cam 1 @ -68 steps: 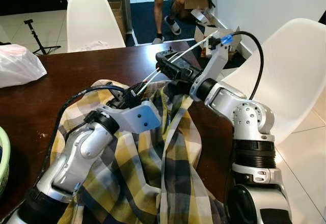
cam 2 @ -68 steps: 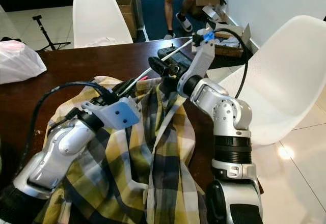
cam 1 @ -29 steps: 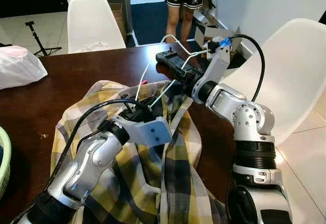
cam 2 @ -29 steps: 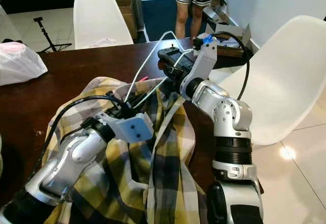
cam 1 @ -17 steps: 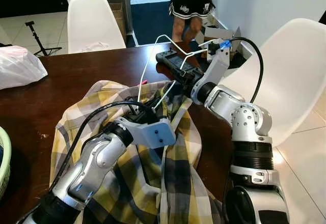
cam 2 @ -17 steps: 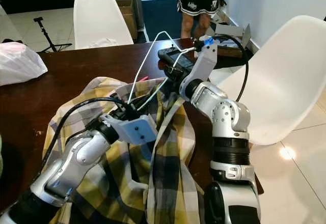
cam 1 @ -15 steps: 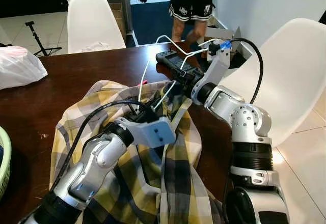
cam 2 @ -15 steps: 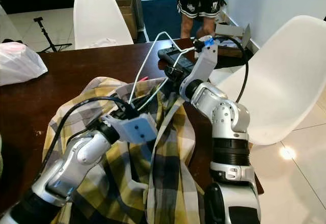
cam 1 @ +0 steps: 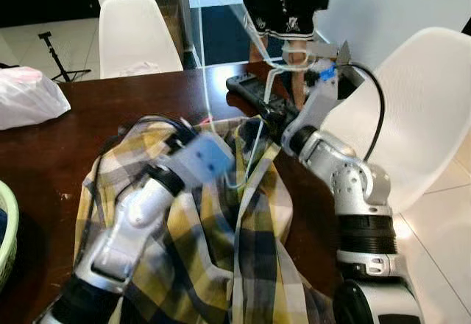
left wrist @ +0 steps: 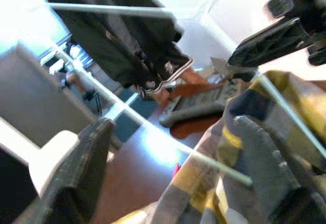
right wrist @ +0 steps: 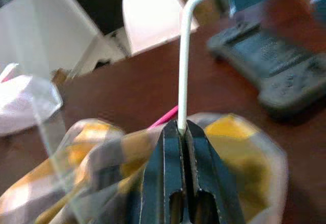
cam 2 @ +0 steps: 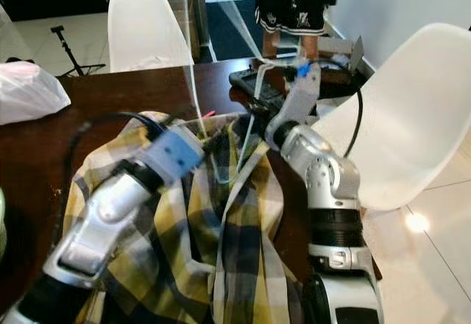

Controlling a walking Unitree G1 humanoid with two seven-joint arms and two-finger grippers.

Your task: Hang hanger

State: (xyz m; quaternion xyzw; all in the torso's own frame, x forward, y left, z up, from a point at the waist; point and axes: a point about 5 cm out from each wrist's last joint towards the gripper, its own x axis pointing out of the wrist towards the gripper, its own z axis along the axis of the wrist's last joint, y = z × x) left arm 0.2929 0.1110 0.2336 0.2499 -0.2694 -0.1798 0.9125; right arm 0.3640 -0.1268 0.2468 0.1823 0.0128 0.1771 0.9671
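A yellow plaid shirt [cam 1: 221, 250] lies crumpled on the dark wooden table [cam 1: 81, 118]. A white wire hanger [right wrist: 182, 71] is held above its collar, blurred by motion. My right gripper [right wrist: 182, 124] is shut on the hanger's wire just above the collar, and it sits at the shirt's far right edge [cam 1: 271, 118]. My left gripper [left wrist: 173, 122] is over the collar, open, with a straight stretch of the hanger wire [left wrist: 153, 132] crossing between its fingers [left wrist: 76, 173]. The hanger's lower part shows in front of the shirt.
A person [cam 1: 287, 0] stands just beyond the table's far edge. A black controller [cam 1: 246, 85] lies behind the shirt. Two white chairs stand by, one behind the table [cam 1: 136, 33] and one to the right [cam 1: 427, 110]. A white plastic bag [cam 1: 29, 96] and a green basket rim [cam 1: 6, 228] are at left.
The hanger has swung upward and is now blurred. My left arm has turned over the collar. The person has come closer to the table.
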